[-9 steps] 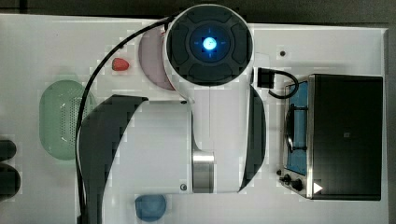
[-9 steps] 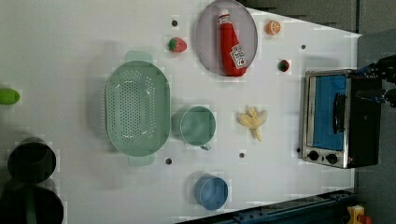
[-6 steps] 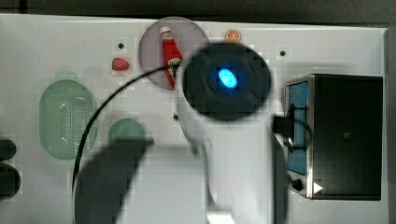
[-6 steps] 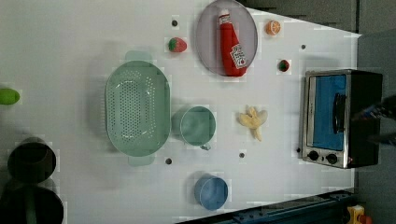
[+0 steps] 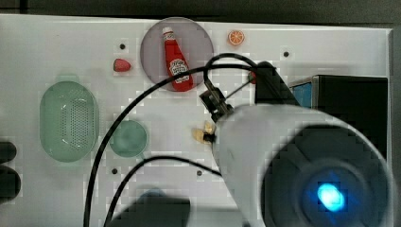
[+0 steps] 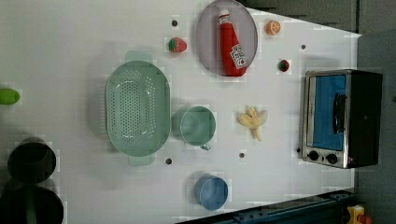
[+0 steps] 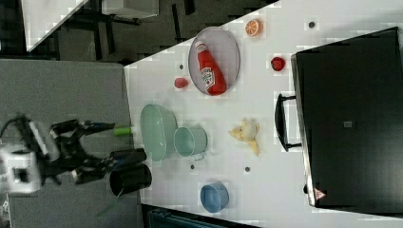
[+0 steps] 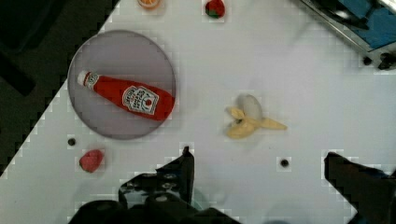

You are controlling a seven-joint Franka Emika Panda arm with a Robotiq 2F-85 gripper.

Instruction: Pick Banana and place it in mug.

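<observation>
I am approaching with my tool [image 8: 259,161] spread wide and empty; next I am lowering it astride the banana [image 8: 250,122], then carrying to the mug [image 6: 197,126]

No wording can be made out anywhere. The red plastic ketchup bottle [image 8: 125,96], lying on the round grey plate [image 8: 102,51] near the white table's [image 6: 70,42] far edge, carries a white label with a red emblem, its lettering illegible.
</observation>
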